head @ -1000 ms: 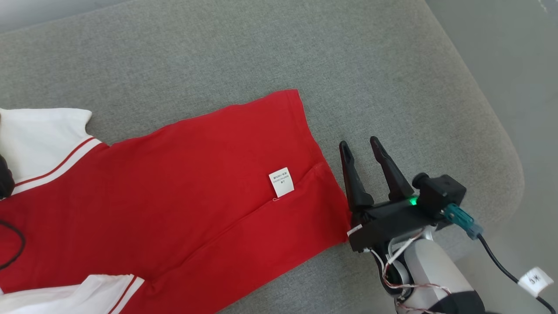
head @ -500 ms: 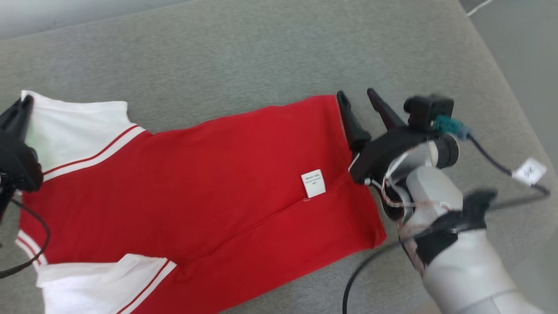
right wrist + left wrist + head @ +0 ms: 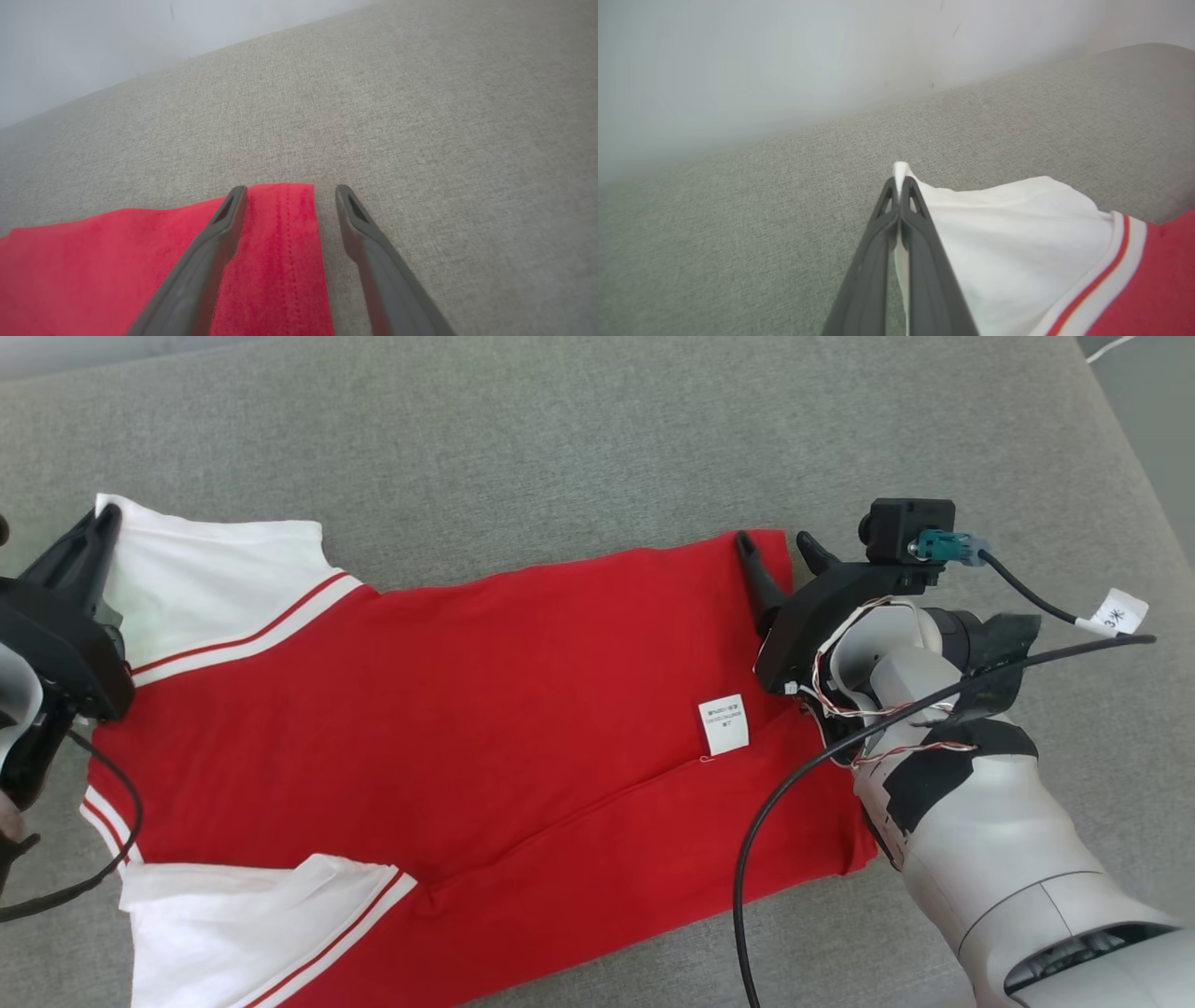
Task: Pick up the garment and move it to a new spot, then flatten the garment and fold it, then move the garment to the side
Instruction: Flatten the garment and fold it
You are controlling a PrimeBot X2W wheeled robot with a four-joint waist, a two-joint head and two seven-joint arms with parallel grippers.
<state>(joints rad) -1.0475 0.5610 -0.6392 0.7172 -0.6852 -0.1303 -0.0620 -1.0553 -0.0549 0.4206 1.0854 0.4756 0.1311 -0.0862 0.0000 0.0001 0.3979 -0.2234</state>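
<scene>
Pinching the far corner of the white sleeve (image 3: 215, 579), the left gripper (image 3: 98, 527) sits at the shirt's left end. In the left wrist view its jaws are pressed together on a fold of that white cloth, which pokes out past the tips. From there the red shirt (image 3: 485, 709) lies spread on the grey cushion (image 3: 560, 448), its long axis running across the head view from the sleeves at the left to the hem (image 3: 826, 784) at the right, with a small white label (image 3: 724, 724) near the hem. At the far right corner of the hem the right gripper (image 3: 775, 541) stands with jaws wide and nothing held. In the right wrist view one finger lies over the red cloth and the other over bare cushion, so the hem's edge runs between them. That corner is the right arm's to take, and I judge it need only drop and close. Whether the tips already touch the cloth cannot be told.
</scene>
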